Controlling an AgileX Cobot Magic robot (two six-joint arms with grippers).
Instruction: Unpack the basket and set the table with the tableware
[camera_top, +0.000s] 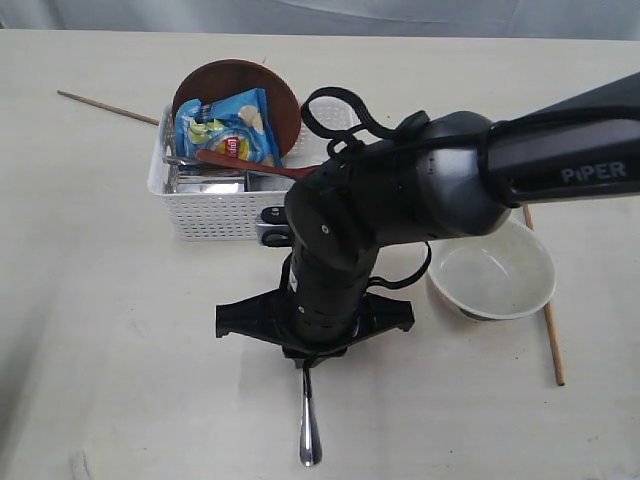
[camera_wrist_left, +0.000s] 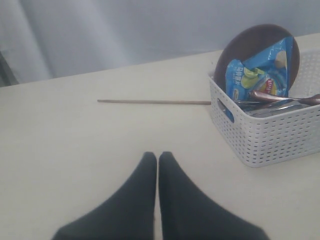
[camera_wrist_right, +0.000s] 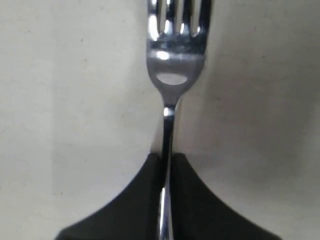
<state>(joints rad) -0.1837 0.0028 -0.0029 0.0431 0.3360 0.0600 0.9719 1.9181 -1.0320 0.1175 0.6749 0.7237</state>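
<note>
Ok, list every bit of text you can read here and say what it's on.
"PiPER": white letters on the right arm.
Blue snack bag in the basket: logo and print too blurred to read.
Fork: no marking visible.

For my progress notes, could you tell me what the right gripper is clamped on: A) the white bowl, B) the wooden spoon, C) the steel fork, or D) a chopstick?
C: the right gripper is shut on the handle of the steel fork.
</note>
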